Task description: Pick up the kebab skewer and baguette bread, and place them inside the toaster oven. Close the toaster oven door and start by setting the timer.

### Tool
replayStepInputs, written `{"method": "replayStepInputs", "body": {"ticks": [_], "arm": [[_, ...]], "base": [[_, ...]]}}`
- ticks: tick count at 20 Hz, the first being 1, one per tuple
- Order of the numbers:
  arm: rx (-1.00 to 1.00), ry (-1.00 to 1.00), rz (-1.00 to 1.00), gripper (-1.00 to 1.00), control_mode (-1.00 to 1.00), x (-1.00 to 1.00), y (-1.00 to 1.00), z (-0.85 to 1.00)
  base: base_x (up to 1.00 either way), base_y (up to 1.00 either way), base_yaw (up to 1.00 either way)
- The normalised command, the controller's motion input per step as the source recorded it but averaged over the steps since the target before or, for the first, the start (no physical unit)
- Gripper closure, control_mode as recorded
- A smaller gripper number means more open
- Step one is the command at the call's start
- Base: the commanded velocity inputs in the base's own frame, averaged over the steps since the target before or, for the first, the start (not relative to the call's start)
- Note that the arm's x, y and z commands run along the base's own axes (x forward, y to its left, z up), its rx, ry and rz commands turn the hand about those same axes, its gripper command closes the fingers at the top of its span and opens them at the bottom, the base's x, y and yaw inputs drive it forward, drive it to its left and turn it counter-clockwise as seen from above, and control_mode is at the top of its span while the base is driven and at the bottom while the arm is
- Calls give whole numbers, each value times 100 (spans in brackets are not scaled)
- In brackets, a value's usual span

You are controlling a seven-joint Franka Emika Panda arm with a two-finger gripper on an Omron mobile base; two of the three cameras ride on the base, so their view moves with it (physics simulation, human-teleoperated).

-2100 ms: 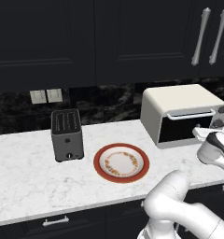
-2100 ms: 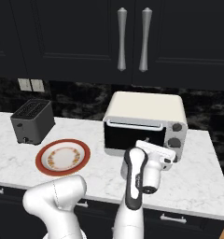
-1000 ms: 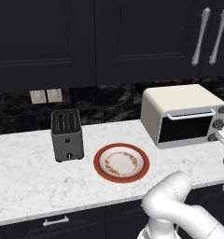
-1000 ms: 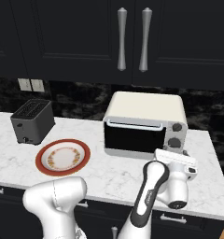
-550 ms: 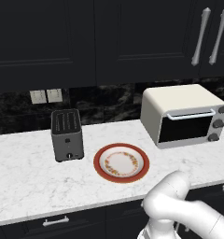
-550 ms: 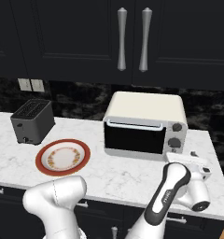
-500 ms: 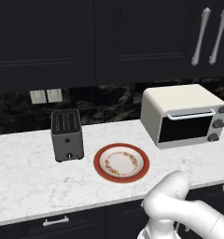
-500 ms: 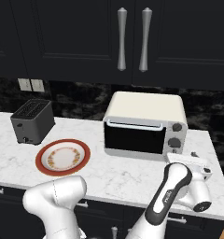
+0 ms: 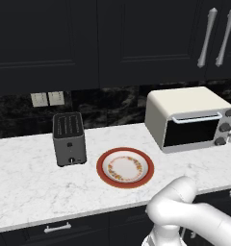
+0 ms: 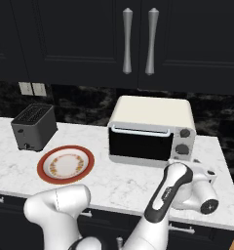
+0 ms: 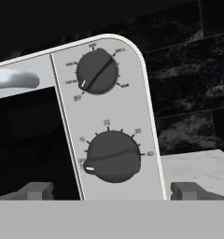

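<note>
Toaster oven door closed; end effector spread wide before lower knob

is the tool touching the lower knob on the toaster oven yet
Apart. In the hand view the two finger tips sit low and spread wide on either side of the lower knob on the toaster oven, with clear space between.

In my hand view the cream-white boxy toaster oven is cut at the left edge, the small upper knob labels are too blurred to read, and its dark glass door hides the inside.
</note>
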Motion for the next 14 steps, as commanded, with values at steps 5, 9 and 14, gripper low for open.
{"method": "replayStepInputs", "body": {"ticks": [5,9,14], "arm": [[-6,11,-4,-100,-100,22,25,1],[-1,1,-1,-100,-100,30,0,2],[-2,0,0,-100,-100,2,-10,0]], "base": [[0,0,0],[0,0,0],[0,0,0]]}}
